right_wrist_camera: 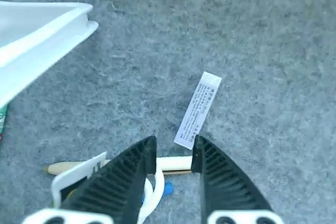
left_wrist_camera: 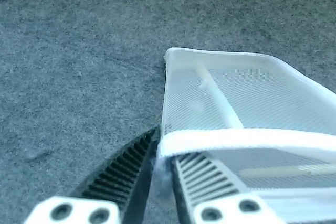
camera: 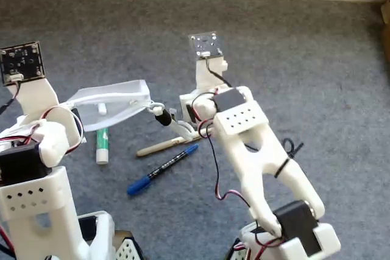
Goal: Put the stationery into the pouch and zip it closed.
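left gripper [left_wrist_camera: 164, 148] pinching pouch [left_wrist_camera: 236, 87] rim, lifting mouth open for loading; right gripper [right_wrist_camera: 175, 141] hanging part-open, empty, over pencil [right_wrist_camera: 176, 164], middle of carpet [right_wrist_camera: 262, 51].

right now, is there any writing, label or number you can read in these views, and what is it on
Nothing is clear enough to quote.
On the white tag: rows of fine print, too small to read.
On the blue pen: white lettering along the dark barrel, too blurred to read.
On the glue stick: no readable print.
On the mesh pouch: no print visible.
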